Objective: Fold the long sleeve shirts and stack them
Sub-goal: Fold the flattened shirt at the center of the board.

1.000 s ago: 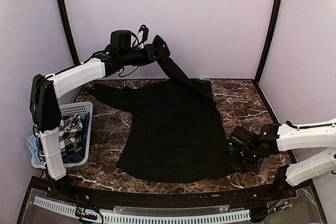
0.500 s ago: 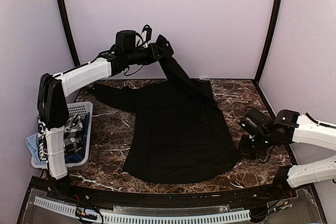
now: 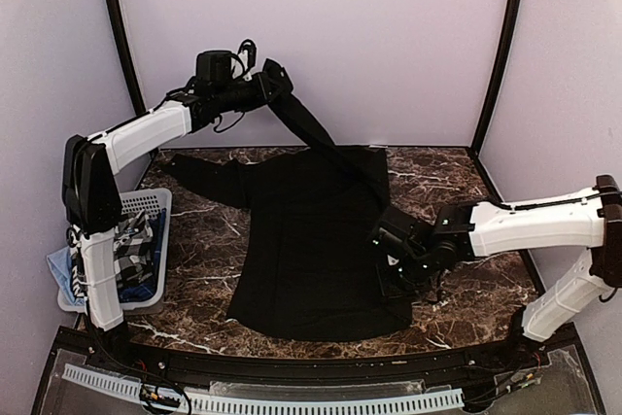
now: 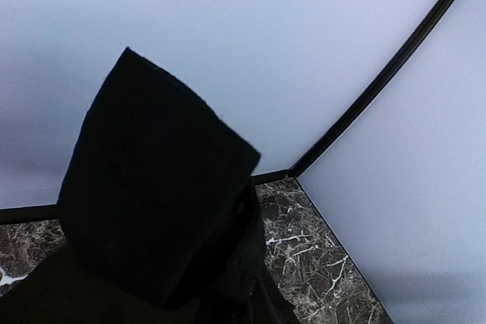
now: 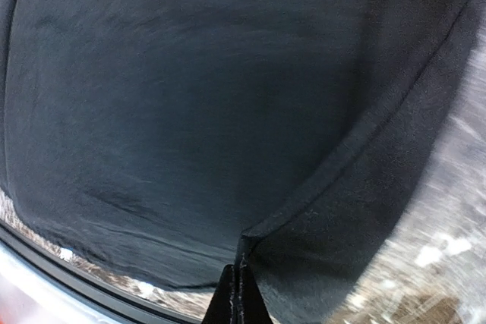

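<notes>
A plain black long sleeve shirt (image 3: 311, 240) lies spread on the dark marble table (image 3: 457, 191). My left gripper (image 3: 275, 81) is shut on the cuff of the shirt's right sleeve (image 3: 316, 128) and holds it high above the table's back edge; the cuff (image 4: 152, 195) hides the fingers in the left wrist view. My right gripper (image 3: 389, 259) is shut on the shirt's right side edge (image 5: 304, 202) and has drawn it inward over the body. Its fingertips (image 5: 234, 297) pinch a ridge of cloth. The shirt's left sleeve (image 3: 199, 174) lies flat at the back left.
A white slatted basket (image 3: 136, 240) with checked and blue cloth stands at the table's left edge. Black frame posts (image 3: 491, 55) rise at the back corners. A slatted white rail (image 3: 262, 400) runs along the near edge.
My right gripper has moved left and inward, carrying the shirt's right edge over the body. My left gripper has shifted a little left, still holding the sleeve up.
</notes>
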Controlling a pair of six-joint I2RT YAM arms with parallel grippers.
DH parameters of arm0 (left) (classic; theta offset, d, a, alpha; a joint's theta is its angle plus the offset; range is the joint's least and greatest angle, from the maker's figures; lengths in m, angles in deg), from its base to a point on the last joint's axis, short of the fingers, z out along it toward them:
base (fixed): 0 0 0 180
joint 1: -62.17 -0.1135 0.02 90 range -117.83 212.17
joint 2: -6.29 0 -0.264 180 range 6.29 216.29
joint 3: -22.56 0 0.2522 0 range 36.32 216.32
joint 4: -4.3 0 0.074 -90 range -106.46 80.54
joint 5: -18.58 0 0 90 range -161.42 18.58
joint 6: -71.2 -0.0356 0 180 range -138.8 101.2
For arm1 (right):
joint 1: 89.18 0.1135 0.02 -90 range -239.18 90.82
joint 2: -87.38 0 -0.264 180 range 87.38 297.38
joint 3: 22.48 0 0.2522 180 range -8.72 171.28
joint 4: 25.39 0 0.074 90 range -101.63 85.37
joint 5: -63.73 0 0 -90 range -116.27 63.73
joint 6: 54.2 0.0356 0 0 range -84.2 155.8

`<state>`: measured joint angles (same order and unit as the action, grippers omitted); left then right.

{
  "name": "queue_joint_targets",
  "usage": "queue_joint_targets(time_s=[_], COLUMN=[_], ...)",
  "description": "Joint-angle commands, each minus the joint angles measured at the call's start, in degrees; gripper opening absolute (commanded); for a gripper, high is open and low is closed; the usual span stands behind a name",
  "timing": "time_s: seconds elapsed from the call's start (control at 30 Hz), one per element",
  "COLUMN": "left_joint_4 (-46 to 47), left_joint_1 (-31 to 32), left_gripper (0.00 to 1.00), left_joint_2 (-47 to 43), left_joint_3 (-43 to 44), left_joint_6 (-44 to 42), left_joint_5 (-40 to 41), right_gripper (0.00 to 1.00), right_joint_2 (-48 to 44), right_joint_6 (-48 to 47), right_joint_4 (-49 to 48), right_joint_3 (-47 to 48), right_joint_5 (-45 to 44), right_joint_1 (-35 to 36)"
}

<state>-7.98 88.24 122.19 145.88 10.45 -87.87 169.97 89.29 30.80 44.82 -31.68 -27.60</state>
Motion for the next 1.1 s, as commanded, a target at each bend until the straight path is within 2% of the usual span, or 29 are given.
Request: queue_joint_targets(time_s=[0.0, 0.3, 0.63, 1.07], left_joint_4=[-1.1, -1.1, -0.4, -0.2], left_joint_1=[-1.9, -4.5, -4.5, -4.5], left_gripper=[0.00, 0.00, 0.00, 0.00], left_joint_2=[-5.9, -5.8, -4.7, -7.4], left_joint_3=[-2.3, -3.2, -2.0, -0.5], left_joint_6=[-2.6, -3.4, -2.8, -4.5], left_joint_5=[2.2, 2.4, 1.2, 3.7], right_gripper=[0.00, 0.00, 0.00, 0.00], right_joint_2=[3.7, 6.7, 8.3, 8.1], right_joint_6=[-4.1, -1.9, -1.0, -0.9], right_joint_4=[-9.0, -18.0, -19.5, -21.6], right_joint_3=[1.9, -1.4, 0.2, -4.4], right_joint_5=[5.0, 8.9, 9.4, 12.4], right_joint_1=[1.4, 1.3, 0.7, 0.8])
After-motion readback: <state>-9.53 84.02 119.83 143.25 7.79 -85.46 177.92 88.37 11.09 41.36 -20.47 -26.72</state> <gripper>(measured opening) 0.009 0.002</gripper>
